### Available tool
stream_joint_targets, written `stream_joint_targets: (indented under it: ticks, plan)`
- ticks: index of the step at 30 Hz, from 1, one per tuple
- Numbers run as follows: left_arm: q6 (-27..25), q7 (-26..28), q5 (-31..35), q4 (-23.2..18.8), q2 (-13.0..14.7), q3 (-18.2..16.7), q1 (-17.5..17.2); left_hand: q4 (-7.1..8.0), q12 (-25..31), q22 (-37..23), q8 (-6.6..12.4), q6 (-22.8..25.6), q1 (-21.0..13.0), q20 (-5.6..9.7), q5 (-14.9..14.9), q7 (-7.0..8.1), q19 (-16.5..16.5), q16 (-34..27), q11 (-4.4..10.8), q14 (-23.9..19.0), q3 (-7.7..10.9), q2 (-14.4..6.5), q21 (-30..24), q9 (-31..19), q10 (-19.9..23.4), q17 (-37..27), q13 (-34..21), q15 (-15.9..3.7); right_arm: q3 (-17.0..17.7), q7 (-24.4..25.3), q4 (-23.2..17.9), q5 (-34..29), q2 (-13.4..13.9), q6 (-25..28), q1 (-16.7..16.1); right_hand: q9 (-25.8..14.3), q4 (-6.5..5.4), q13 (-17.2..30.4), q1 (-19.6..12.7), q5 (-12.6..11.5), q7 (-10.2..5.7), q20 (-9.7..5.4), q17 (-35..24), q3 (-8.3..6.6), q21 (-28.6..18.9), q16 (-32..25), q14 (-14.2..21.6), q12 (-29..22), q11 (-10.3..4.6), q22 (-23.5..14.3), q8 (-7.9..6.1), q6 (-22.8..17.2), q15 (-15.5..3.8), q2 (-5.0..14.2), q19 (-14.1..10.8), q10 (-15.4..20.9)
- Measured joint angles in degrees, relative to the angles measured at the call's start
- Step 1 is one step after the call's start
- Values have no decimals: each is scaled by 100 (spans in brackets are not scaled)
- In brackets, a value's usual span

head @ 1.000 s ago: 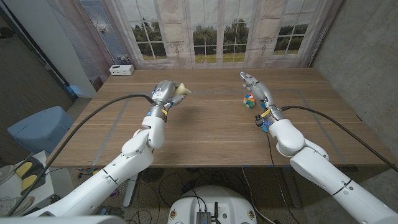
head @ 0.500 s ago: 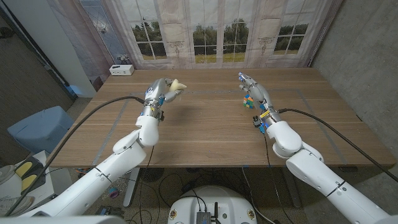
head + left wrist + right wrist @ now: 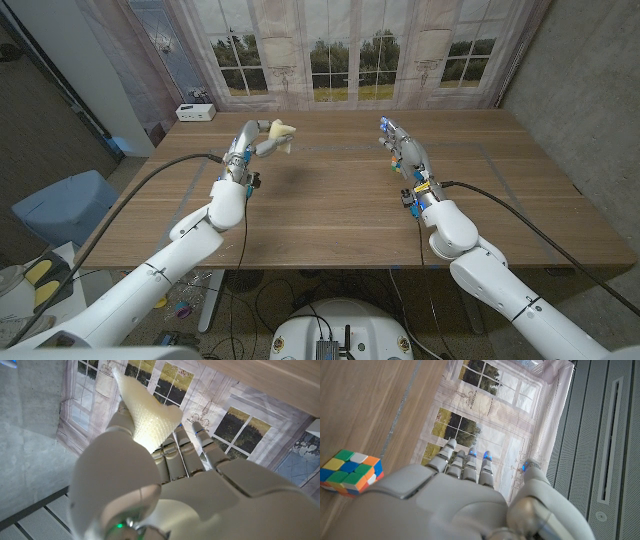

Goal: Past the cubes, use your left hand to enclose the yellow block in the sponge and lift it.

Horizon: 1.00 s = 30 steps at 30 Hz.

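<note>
Left hand (image 3: 252, 146): raised above the table (image 3: 330, 200), fingers closed around the sponge (image 3: 282, 131)
Sponge: pale yellow, gripped in the left hand; a folded corner sticks out past the fingertips (image 3: 148, 419)
Yellow block: cannot tell; presumably inside the sponge fold, hidden by it and the fingers
Right hand (image 3: 403, 150): held over the table, fingers straight and close together, holding nothing
Cube (image 3: 350, 471): multicoloured, on the table just beside the right hand, well apart from the left hand
Risk, slip: sponge is soft; if the grip loosens, the block could drop out of the fold to the table
Risk, unfolding: the free corner could spring open and expose the block
Risk, false lift: if the block is not inside, only the sponge is being lifted
Check: confirm the block's presence before counting the lift as done
</note>
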<state>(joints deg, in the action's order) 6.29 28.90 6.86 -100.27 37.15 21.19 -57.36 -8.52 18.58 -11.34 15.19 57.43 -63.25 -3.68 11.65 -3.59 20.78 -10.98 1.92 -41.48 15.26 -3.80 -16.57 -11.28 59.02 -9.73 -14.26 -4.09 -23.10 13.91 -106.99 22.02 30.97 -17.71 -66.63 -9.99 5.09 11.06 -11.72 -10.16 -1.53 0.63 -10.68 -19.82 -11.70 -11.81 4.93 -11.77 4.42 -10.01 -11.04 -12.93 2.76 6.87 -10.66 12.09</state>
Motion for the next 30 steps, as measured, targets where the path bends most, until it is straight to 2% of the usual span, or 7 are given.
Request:
stream_joint_targets:
  ticks: [5,12,21,26,28,30]
  plan:
    - [308,-211,-410,162,-29,-76,36,-9,-6,0,-7,12,0,0,-4,-10,0,0,-9,0,39,0,0,-1,9,0,0,0,-25,-97,143,122,-109,-245,-8,0,0,0,0,0,9,40,0,0,0,-16,21,-13,30,0,0,-9,21,0,-40,30]
    - [656,-584,-1067,358,-78,-154,82,-9,-8,-29,-45,42,-8,0,-5,-19,-1,0,-9,-41,39,8,-45,-6,9,0,0,-20,-74,-281,480,316,-307,-578,27,0,22,0,0,0,49,11,0,23,0,-16,61,-14,51,1,0,-49,1,0,-73,51]
    - [868,-876,-1490,646,-134,-198,210,-17,-28,-29,-55,42,-8,-2,-21,-19,1,0,-39,-41,47,8,-45,-34,39,0,-35,-20,-119,-500,804,561,-502,-919,127,0,23,0,24,0,81,40,0,24,0,-16,92,-14,81,16,0,-80,31,-23,-102,81]
    - [998,-1001,-1635,646,-134,-198,210,-32,-29,-29,-73,40,-8,-87,-44,-17,-26,0,-33,-72,63,8,-45,-47,34,0,-35,-30,-155,-500,950,561,-601,-919,198,0,23,0,24,0,81,40,0,24,1,-16,143,-14,102,-1,0,-80,41,-23,-102,102]
    - [1065,-1039,-1655,646,-134,-198,210,1,-103,-29,-168,-66,-6,-157,-67,89,-96,11,58,-72,92,5,-45,-53,-58,0,-60,-30,-167,-500,983,561,-631,-919,222,0,23,0,24,0,81,40,0,24,0,-16,143,-14,102,-1,0,-80,41,-23,-102,102]
    - [1123,-1062,-1656,646,-134,-198,210,66,-200,-52,-295,-116,-4,-218,-109,365,-157,40,173,-72,27,3,-45,-58,-173,0,-95,-30,-179,-500,998,561,-650,-919,238,0,23,0,29,0,81,62,0,24,0,-16,143,-14,102,0,0,-80,41,-28,-124,102]
